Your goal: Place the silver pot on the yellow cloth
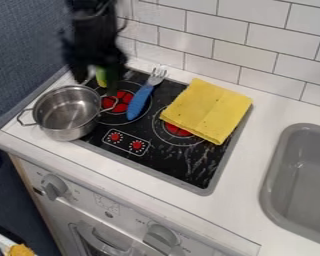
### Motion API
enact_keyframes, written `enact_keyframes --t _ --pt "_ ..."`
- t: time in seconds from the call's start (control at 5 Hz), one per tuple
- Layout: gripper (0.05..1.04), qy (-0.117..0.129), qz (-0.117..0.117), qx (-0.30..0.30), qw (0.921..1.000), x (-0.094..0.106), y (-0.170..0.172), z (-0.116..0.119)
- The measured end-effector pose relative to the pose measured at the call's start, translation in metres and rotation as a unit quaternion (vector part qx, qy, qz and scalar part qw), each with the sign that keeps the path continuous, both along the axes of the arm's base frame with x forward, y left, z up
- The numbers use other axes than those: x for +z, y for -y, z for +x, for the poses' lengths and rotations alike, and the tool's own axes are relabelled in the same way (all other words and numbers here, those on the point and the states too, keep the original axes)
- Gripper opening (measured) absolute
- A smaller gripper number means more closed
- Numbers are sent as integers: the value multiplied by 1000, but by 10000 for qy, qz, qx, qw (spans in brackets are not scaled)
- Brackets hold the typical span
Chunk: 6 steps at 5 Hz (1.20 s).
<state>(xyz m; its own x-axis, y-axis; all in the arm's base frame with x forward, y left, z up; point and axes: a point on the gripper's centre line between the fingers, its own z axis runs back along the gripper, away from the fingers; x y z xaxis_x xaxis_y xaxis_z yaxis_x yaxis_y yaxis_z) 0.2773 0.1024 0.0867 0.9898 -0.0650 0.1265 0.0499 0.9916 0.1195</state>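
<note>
"What's furthest left on the stovetop?"

"The silver pot, upright at the left edge, partly over the stove and partly over the white table. One loop handle points left, the other right, toward the burners."

"And the arm?"

"It comes in from the top edge, upper left, with the gripper hanging straight down over the pot's back right side. It's blurred, but the fingers look parted, one near the pot's back rim, the other further right."

"Holding anything?"

"Not the pot. A yellow-green thing shows between them; I can't tell whether they touch it."

"What's in the middle?"

"A fork with a blue handle, lying at a slant between pot and cloth, tines toward the tiled wall. It's right in the gap. The handle's end is beside the left burner's red patch; the control dials' printed panel is nearer the front."

"Then the cloth?"

"The yellow cloth lies flat at the stove's back right, over part of another burner. Right of that, beyond a strip of table, is the grey sink."
</note>
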Motion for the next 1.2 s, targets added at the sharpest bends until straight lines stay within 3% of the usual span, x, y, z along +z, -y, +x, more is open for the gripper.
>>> enact_keyframes --t 0.2,0.6,1.0,1.2 --pt "999 -212 -107 173 9996 -26 -17 -11" --pt "954 -960 -286 279 9946 -72 -9 -11" --pt "388 -1045 -230 152 9941 -76 0 -5" --pt "169 -808 -140 147 9965 -60 0 -4"
